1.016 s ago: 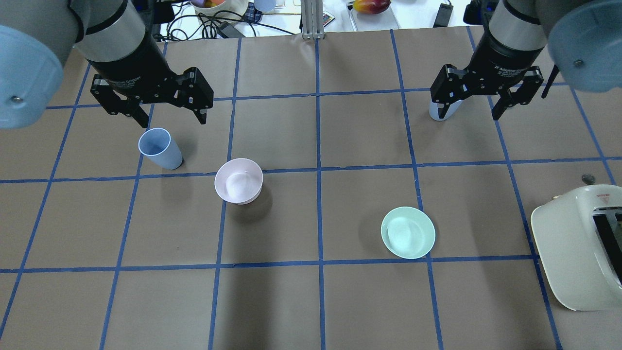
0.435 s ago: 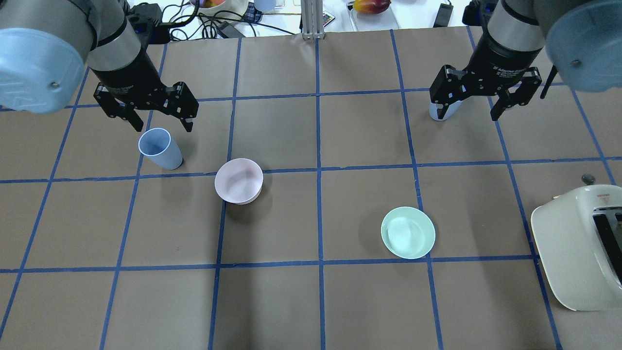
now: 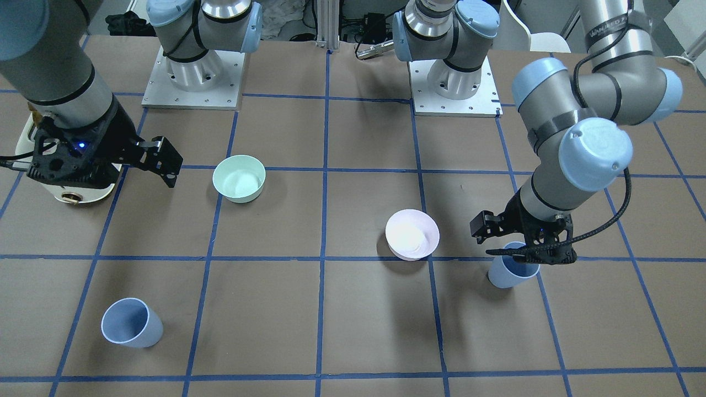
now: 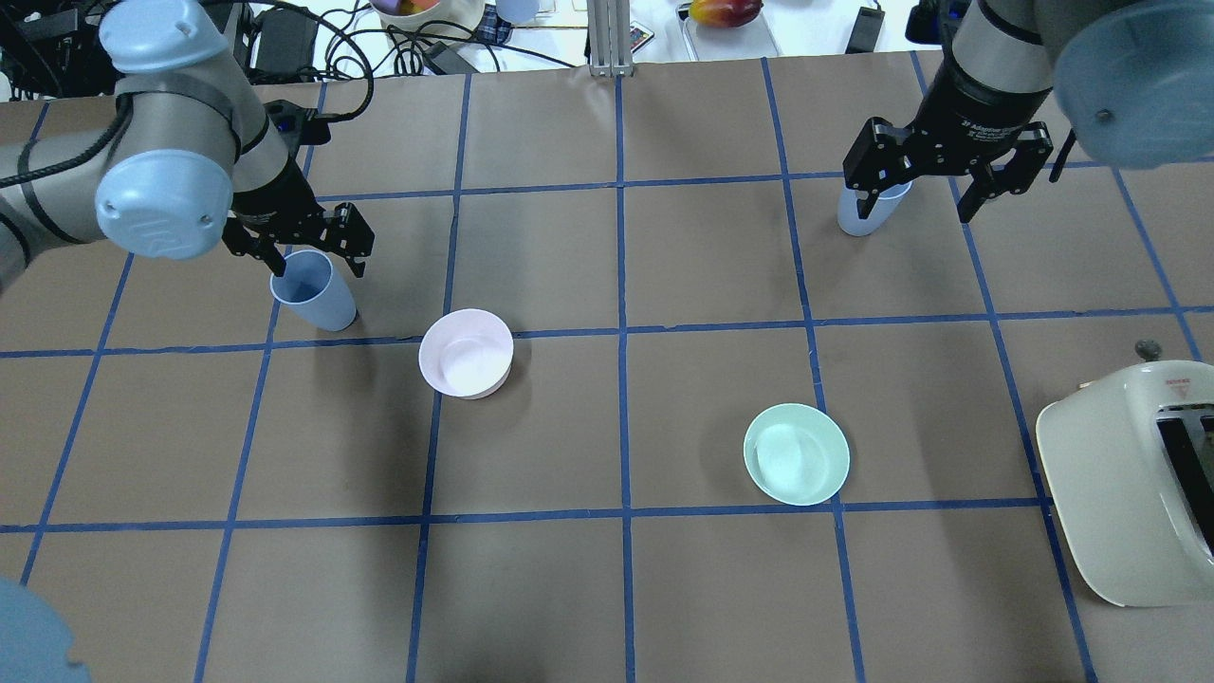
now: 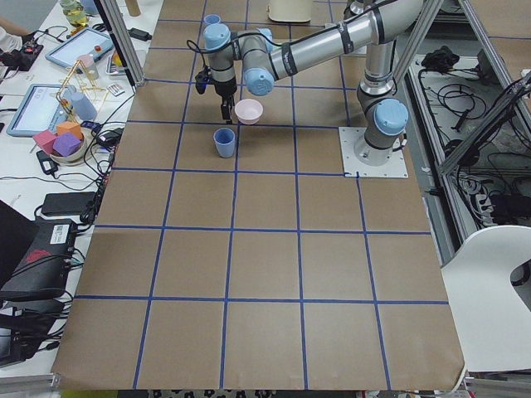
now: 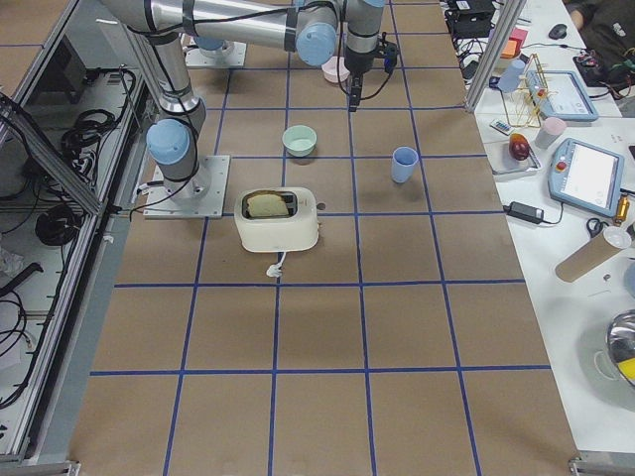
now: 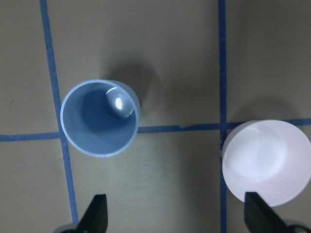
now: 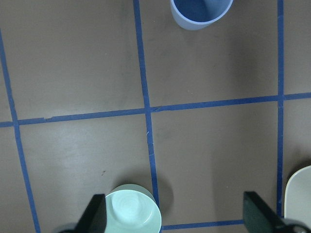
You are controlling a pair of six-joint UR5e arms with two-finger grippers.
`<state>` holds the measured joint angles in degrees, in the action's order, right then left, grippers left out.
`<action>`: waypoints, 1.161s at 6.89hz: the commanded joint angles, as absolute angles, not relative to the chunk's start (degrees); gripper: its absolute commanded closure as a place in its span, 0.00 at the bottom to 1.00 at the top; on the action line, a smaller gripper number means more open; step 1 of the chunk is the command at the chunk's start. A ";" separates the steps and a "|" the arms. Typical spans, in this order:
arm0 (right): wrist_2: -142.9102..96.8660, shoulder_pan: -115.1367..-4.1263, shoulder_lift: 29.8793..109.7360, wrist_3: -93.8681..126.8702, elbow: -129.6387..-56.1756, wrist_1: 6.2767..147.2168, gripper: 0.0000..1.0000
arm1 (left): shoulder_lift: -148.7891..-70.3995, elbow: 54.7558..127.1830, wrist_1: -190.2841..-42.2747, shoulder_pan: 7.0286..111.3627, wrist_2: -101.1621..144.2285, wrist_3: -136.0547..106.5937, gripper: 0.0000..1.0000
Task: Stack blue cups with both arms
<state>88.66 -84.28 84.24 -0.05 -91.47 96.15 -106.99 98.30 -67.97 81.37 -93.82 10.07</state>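
Fingers of left arm wide apart, empty, above one blue cup; right fingers likewise, near the other cup.

Two identical pale-blue tapered cups, darker blue inside, stand upright and mouth-up on the counter, well apart from each other. The first cup sits on a blue tape line directly under the left gripper. It is off-centre toward one of the widely spread fingers and touches neither. The second cup stands apart from the right gripper, out ahead of its spread fingers. The right wrist view shows only part of it, cut by the top edge.
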 commanded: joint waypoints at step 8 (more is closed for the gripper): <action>89.38 -77.17 63.12 -11.84 -89.74 123.91 0.00 | -113.02 85.49 -68.86 92.05 -94.49 1.30 1.00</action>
